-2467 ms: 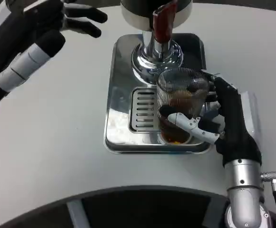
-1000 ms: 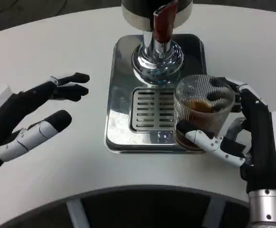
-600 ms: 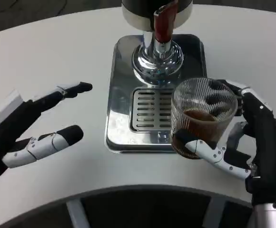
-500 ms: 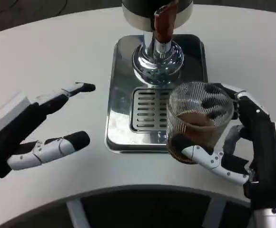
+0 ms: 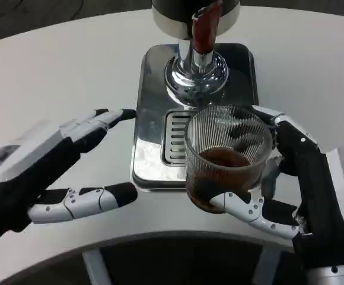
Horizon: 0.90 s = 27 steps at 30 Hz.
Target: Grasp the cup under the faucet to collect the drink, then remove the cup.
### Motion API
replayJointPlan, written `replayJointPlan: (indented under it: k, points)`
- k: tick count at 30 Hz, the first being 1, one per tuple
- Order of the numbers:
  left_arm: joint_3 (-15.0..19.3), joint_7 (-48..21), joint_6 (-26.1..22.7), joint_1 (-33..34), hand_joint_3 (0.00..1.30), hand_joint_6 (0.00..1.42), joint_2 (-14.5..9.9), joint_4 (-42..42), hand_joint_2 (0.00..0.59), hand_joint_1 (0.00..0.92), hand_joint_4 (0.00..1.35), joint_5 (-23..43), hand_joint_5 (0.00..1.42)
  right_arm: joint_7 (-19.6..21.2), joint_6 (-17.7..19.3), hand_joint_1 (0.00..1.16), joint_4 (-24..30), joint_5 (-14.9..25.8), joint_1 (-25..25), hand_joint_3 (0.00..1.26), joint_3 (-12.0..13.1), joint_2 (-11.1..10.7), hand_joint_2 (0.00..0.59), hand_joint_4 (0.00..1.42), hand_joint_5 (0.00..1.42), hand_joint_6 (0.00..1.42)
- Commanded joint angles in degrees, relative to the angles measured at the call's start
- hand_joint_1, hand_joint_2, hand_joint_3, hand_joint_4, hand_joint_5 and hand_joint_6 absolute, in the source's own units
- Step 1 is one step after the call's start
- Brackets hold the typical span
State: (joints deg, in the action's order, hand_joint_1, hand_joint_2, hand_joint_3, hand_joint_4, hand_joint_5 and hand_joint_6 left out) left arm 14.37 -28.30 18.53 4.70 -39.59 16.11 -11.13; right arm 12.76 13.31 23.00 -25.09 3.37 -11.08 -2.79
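My right hand [image 5: 302, 190] grips a ribbed clear glass cup [image 5: 226, 157] with dark brown drink in its bottom. The cup is lifted off the steel drip tray [image 5: 154, 148] and hangs over the tray's front edge, upright, well in front of the faucet [image 5: 203, 32]. The thumb wraps under the cup's front and the fingers curl round its far right side. My left hand [image 5: 53, 172] lies open at the left, fingers spread and reaching toward the cup, its tips close to the tray's left rim. It holds nothing.
The dispenser's chrome column [image 5: 196, 74] stands at the back of the tray, with a slotted grille [image 5: 175, 139] in front of it. White tabletop [image 5: 59, 77] lies all around. The table's curved front edge [image 5: 160, 237] runs just below both hands.
My right hand has carried the cup toward me, over the tray's front edge. My left hand has come down from the upper left.
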Motion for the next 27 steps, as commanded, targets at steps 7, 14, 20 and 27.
replayJointPlan:
  k: [7, 14, 20, 27]
  points:
    - [1.6, -0.34, -3.48, -6.04, 0.06, 0.02, -1.78, 6.43, 0.114, 0.0, 0.0, -1.9, 0.0, -3.36, 3.57, 0.92, 3.62, 1.0, -0.46, 0.85, -1.26, -0.63, 0.138, 1.0, 1.19, 1.28]
    - [2.98, -0.19, -4.97, -10.0, 0.04, 0.01, -1.81, 9.7, 0.113, 0.0, 0.0, -2.83, 0.0, -5.24, 3.68, 0.92, 4.34, 2.06, -0.32, 0.86, -1.18, -1.64, 0.135, 1.0, 1.19, 1.28]
    - [4.24, 0.08, -5.48, -12.83, 0.02, 0.01, -1.24, 12.02, 0.108, 0.0, 0.0, -3.67, 0.0, -6.59, 3.81, 0.92, 4.68, 2.84, -0.26, 0.86, -1.22, -2.34, 0.134, 1.0, 1.2, 1.28]
    - [5.98, 0.34, -5.21, -16.42, 0.01, 0.01, -0.42, 14.45, 0.107, 0.0, 0.0, -3.42, 0.0, -8.14, 3.67, 0.92, 5.09, 3.71, -0.14, 0.86, -1.0, -2.65, 0.134, 1.01, 1.21, 1.3]
